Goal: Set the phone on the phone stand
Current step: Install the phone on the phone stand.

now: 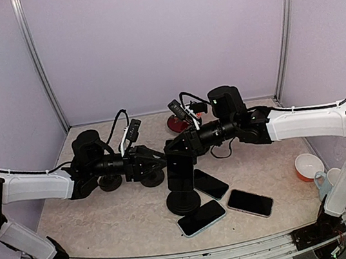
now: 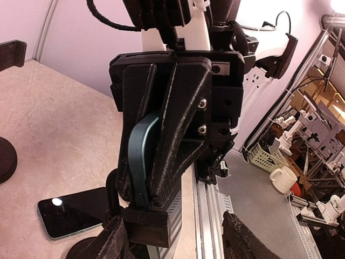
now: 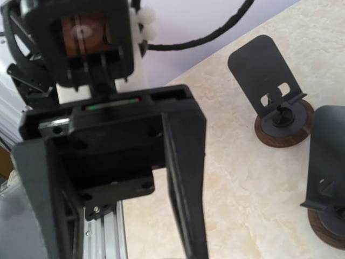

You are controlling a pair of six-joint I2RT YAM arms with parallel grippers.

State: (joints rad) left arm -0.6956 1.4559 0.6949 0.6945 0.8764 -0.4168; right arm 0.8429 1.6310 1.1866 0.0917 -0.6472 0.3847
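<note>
At the middle of the table [image 1: 95, 219], over the black phone stand [image 1: 184, 201]: a meeting of both arms, and a task judged almost done.

Reaching in low from the right, the right arm [image 1: 302, 122], wrist turned to point the right gripper [image 2: 148, 197] mostly sideways at the stand. Stretched across from the left, about level with the tabletop, the left arm [image 1: 32, 186], with the left gripper [image 1: 159, 164] side-on to the stand.

Pinched between the right gripper's closed jaws: the teal-edged phone [image 2: 139, 162], upright, lower end apparently seated at the stand's front lip [image 2: 145, 229]. Spread wide on either side, the left fingers [image 2: 113, 243], gripping nothing.

Left to do, by the look of it: release by the right, then retreat of both.

Flat beside the base, three spare phones [image 1: 201, 218]; farther back, two spare stands [image 3: 277, 97].
</note>
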